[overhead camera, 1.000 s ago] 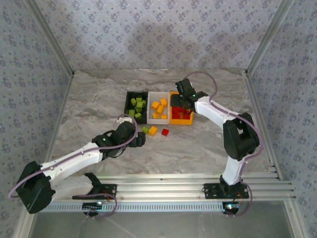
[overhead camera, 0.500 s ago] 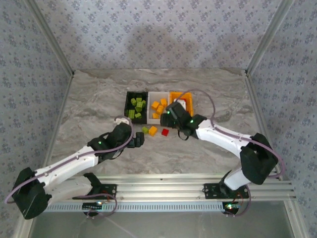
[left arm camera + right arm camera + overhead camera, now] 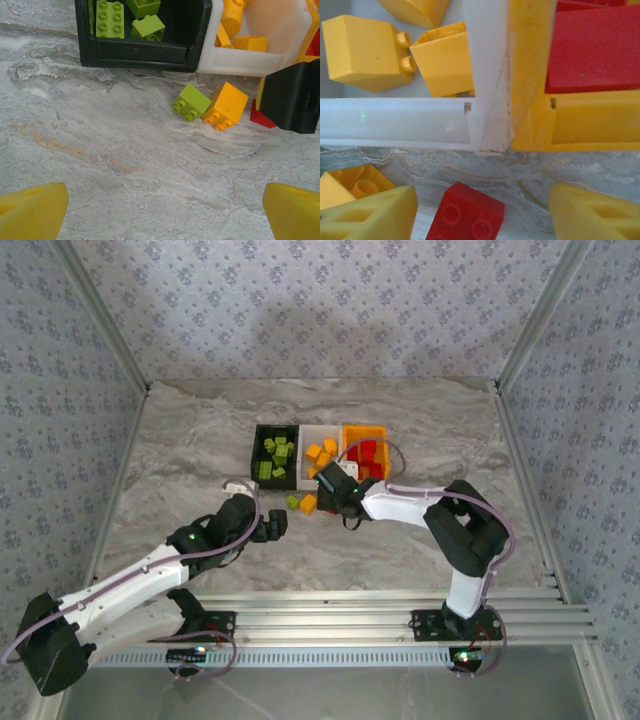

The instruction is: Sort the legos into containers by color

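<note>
The top camera sits high behind the near edge of the surface (image 3: 180, 450) and looks down and forward, far enough back to take in all of it. The black bin (image 3: 256, 445), white bin (image 3: 318, 432) and orange bin (image 3: 365, 428) appear small at its centre. The left wrist camera rides low, facing forward at the black and white bins' near walls. The right wrist camera looks almost straight down, very close, at the joint between the white and orange bins. Both wrist views share the white bin's near wall, the red brick (image 3: 470, 212) and the yellow brick (image 3: 226, 106).

red lego (image 3: 470, 215) 6 o'clock on counter (image 3: 535, 172) | right end effector (image 3: 482, 217) fingers (image 3: 370, 215) straddle it, seemingly clear | white container (image 3: 395, 125) 10 o'clock
</note>
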Motion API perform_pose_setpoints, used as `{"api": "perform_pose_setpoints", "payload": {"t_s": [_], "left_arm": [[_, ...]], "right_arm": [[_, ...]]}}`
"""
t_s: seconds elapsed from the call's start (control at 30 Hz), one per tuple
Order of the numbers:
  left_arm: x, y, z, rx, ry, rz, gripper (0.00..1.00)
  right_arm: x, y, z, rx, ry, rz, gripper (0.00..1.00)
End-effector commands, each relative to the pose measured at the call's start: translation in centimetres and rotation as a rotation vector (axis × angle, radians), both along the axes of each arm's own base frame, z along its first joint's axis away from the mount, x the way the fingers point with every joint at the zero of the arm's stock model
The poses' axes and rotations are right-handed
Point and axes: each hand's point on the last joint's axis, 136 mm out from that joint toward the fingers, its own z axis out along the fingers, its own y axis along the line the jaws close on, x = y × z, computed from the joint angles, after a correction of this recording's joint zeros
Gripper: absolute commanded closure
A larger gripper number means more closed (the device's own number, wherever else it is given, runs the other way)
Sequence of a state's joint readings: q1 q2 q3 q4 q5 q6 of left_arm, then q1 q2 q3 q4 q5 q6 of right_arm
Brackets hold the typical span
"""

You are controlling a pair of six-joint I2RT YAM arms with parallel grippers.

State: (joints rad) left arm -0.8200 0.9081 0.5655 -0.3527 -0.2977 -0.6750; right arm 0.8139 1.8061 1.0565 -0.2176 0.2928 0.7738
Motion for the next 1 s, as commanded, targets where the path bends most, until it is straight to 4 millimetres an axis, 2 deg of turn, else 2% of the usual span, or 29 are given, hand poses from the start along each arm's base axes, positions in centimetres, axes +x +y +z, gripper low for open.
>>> {"api": "perform_pose_setpoints", "payload": {"t_s": [0.0, 0.17, 0.3, 0.4, 0.5, 0.63, 0.7, 0.87, 0.97], "left_arm": [[0.0, -0.2, 0.3, -0.03, -0.006, 0.001, 0.01], [0.0, -0.1, 0.2, -0.023, -0.003, -0.002, 0.01], [0.0, -0.1, 0.2, -0.021, -0.002, -0.001, 0.01], [0.0, -0.2, 0.2, -0.018, -0.002, -0.002, 0.01], [0.1, -0.1, 0.1, -0.011, 0.0, 0.002, 0.01], [0.3, -0.2, 0.1, -0.023, -0.006, 0.009, 0.01], [0.4, -0.3, 0.2, -0.031, -0.011, 0.012, 0.01], [0.5, -0.4, 0.1, -0.023, 0.0, 0.013, 0.01], [0.4, -0.4, 0.0, -0.018, 0.011, 0.012, 0.01]], "right_arm": [[-0.2, -1.0, -1.1, -0.067, 0.046, -0.026, 0.36], [-1.7, -2.2, -2.1, -0.097, 0.102, -0.03, 0.52], [-3.0, -3.3, -1.7, -0.09, 0.102, -0.027, 0.63], [-3.6, -4.2, -0.1, -0.074, 0.071, -0.02, 0.67], [-3.3, -5.0, 3.4, -0.051, -0.001, -0.001, 0.68], [-1.3, -5.8, 8.8, 0.001, -0.106, 0.025, 0.67], [0.4, -5.8, 10.3, 0.011, -0.129, 0.048, 0.67], [5.7, -6.5, 10.7, -0.026, -0.129, 0.014, 0.66], [8.6, -7.3, 10.3, -0.037, -0.129, -0.035, 0.62]]}}
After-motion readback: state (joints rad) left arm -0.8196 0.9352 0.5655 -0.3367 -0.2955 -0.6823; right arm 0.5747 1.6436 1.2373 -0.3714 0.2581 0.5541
